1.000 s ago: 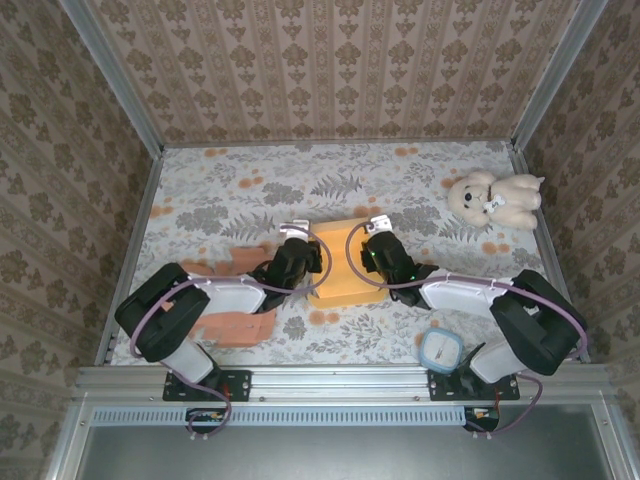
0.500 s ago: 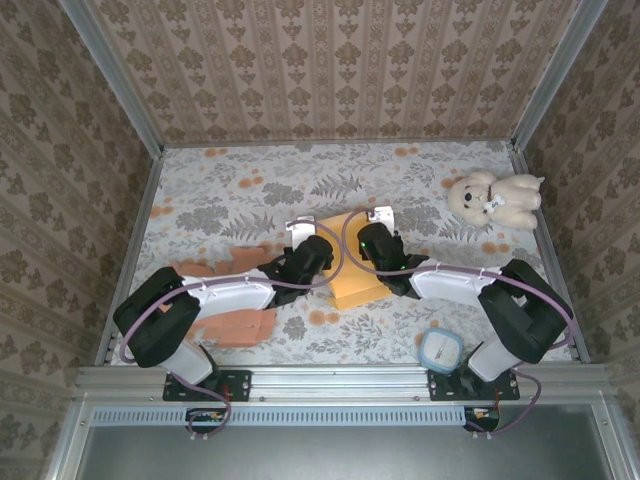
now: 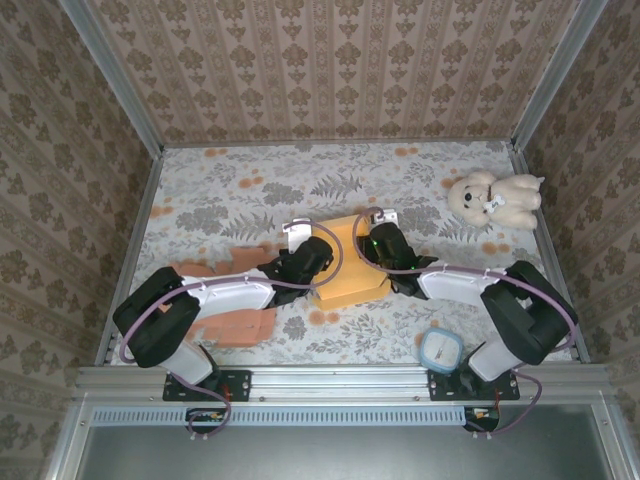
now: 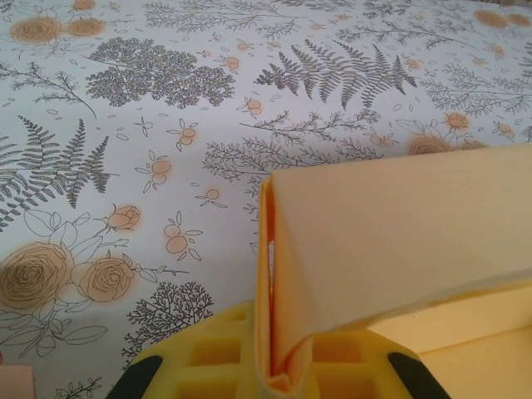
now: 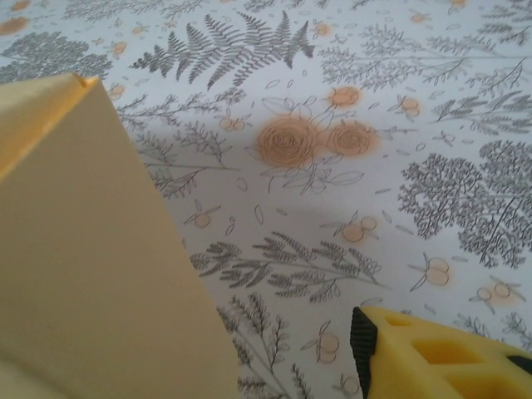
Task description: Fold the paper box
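Note:
The orange paper box lies mid-table between both arms. My left gripper is at its left side, shut on a folded wall of the box. In the left wrist view that doubled wall stands pinched between my yellow fingers, with the left gripper at the bottom edge. My right gripper sits at the box's right side and is open. In the right wrist view one yellow finger stands apart from the box wall, with bare cloth in the right gripper's gap; the other finger is hidden.
A cream teddy bear lies at the back right. A round blue-rimmed container sits near the right arm's base. Salmon paper pieces lie at the front left. Patterned walls enclose the floral tablecloth.
My right gripper's jaws have opened and let go of the box's right wall. The box has rocked slightly and settled. The left gripper keeps its pinch.

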You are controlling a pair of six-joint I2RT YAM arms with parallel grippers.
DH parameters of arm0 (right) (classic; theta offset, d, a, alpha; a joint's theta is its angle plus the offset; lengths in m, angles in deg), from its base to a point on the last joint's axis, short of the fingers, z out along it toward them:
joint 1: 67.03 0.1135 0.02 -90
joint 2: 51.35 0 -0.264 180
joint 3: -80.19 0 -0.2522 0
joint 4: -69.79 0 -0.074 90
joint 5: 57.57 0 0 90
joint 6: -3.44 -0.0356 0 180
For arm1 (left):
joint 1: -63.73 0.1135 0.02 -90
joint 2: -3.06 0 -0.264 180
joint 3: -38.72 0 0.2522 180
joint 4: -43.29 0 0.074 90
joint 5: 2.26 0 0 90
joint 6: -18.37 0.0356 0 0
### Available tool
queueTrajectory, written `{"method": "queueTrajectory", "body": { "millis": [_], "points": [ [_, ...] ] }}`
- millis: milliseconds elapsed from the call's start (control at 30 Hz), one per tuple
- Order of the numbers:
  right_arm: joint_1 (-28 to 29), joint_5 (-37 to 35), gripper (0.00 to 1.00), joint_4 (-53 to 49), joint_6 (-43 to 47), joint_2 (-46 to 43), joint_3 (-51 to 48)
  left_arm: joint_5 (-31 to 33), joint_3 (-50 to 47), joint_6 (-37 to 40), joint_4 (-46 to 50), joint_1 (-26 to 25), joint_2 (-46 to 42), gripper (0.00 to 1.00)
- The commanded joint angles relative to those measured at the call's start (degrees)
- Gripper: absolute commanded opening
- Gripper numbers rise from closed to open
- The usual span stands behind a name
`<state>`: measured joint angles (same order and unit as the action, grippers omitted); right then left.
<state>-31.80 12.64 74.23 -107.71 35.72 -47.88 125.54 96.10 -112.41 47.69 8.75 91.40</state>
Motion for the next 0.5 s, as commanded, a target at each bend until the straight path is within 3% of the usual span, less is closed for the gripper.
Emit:
{"method": "queueTrajectory", "body": {
  "millis": [0, 233, 467],
  "points": [
    [-0.68, 4.26, 0.59, -0.43, -0.75, -4.25, -1.99, 3.15, 1.20, -0.31, 0.18, 0.62, -0.39, 0.00],
    [-0.51, 8.45, 0.62, -5.04, -1.13, -13.10, -3.98, 2.10, 2.36, 0.40, -0.35, 1.44, 1.20, 0.00],
    [-0.46, 6.80, 0.61, -8.18, 0.25, -17.85, -4.18, 1.32, 2.96, 0.69, -0.78, 1.63, 1.96, 0.00]
  ]
}}
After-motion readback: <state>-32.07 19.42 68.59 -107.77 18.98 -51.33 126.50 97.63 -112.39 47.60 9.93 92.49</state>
